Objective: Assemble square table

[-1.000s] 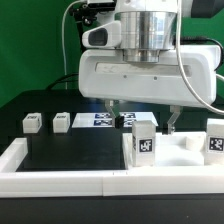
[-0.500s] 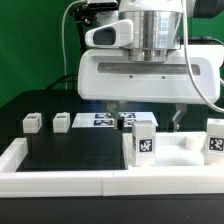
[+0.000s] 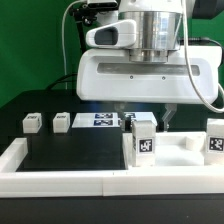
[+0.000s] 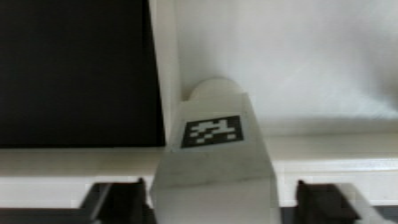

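Leg block (image 3: pixel 145 140) stands upright directly between your jaws, long axis vertical, but they do not clench it yet.

- Work surface (image 3: pixel 70 150) inside the border wall (image 3: pixel 60 182): black, matt, smooth.
- Border wall: white plastic, matt.
- Leg blocks (image 3: pixel 33 122) at the wall's open side: smooth white plastic with printed black-white tags.
- Upright leg (image 3: pixel 145 132) inside the wall: white plastic, dull sheen.
- Marker board (image 3: pixel 100 120) at the wall's open side: flat white, matt print.
- Arm casing (image 3: pixel 150 75) above the wall: glossy white plastic.
- Wrist barrel (image 3: pixel 150 30): silver metal.
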Tool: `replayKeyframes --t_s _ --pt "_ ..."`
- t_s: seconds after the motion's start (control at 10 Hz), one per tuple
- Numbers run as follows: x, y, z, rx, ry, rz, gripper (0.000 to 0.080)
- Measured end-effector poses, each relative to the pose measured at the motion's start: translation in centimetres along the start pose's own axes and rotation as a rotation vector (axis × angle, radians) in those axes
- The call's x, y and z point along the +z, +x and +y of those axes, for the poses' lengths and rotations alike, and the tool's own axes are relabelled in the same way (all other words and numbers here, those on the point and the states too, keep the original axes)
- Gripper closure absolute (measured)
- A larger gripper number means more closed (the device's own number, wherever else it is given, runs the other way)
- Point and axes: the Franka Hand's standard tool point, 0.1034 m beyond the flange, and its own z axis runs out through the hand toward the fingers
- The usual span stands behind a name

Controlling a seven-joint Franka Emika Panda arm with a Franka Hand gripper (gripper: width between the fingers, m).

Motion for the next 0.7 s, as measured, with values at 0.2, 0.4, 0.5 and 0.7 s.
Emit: replayKeyframes --t_s 0.2,0.4,0.5,0.7 --pt "-0.01 0.01 -0.01 0.007 0.0 0.0 0.0508" --pt "-0.01 0.02 -0.01 0.038 0.001 0.0 0.0508" --pt "-0.01 0.02 -0.03 0.109 0.002 0.001 0.0508" --pt "0.01 0.07 0.22 0.268 0.003 0.001 0.0508"
